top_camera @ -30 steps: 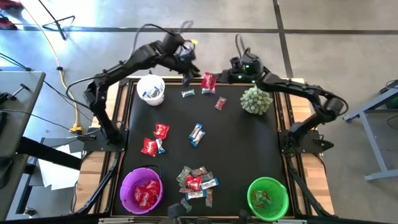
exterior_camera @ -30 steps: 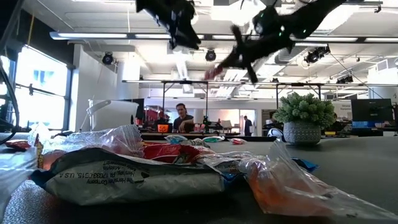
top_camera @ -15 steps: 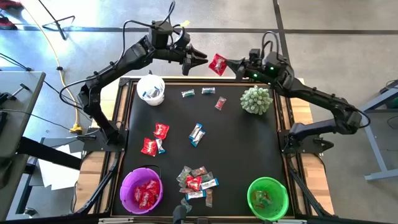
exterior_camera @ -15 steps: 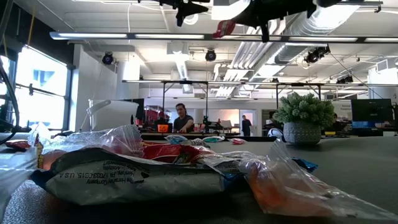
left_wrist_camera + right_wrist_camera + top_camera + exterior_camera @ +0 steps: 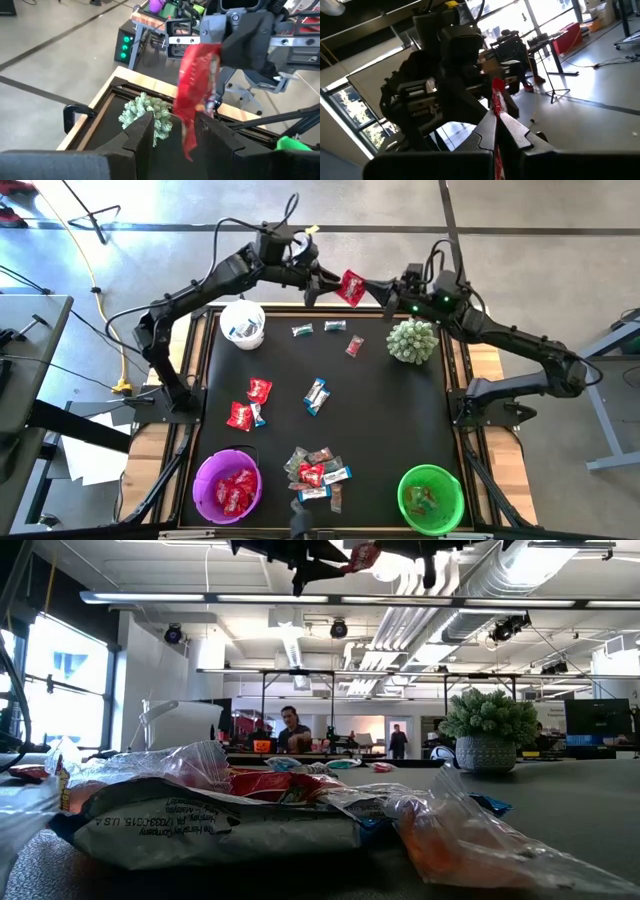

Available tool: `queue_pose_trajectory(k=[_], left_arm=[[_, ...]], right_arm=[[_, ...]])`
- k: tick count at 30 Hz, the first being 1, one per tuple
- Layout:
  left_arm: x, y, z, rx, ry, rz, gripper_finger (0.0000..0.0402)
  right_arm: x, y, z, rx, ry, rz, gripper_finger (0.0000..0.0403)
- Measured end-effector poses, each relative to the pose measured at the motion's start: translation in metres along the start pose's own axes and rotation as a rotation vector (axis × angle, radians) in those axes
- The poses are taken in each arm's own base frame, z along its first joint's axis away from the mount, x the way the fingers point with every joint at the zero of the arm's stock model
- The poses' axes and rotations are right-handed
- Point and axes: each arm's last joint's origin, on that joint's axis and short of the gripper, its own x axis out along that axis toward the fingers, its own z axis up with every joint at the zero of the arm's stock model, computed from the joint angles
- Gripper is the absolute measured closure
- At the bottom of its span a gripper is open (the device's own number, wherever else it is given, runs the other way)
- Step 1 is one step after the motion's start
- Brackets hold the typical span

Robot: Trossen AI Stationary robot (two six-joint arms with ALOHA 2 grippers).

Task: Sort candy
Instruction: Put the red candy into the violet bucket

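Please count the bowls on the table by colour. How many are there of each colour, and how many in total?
White bowl: 1
Purple bowl: 1
Green bowl: 1
Total: 3

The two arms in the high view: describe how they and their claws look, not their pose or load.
Both arms are dark, slim and jointed, with black cables looping along them. The left arm carries a yellow tag near its wrist; the right arm shows a small green light at its wrist. Each ends in a claw, the left claw and the right claw, made of two dark, blocky, tapering fingers.
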Motion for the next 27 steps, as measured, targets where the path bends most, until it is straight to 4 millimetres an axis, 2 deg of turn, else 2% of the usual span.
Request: queue_pose_trajectory(k=[14,21,24,27], left_arm=[[0.009,-0.020,-0.004,0.013,0.027,-0.098,0.0273],[0.012,-0.028,-0.003,0.075,0.010,-0.124,0.0274],[0.012,-0.027,-0.004,0.070,0.018,-0.123,0.0285],[0.012,-0.027,-0.005,0.065,0.027,-0.122,0.0314]], right_arm=[[0.000,0.005,-0.001,0.006,-0.002,0.024,0.0403],[0.000,0.006,-0.001,0.023,-0.002,0.025,0.0403],[0.000,0.006,-0.001,0.030,0.000,0.028,0.0403],[0.000,0.007,-0.002,0.031,0.004,0.034,0.0403]])
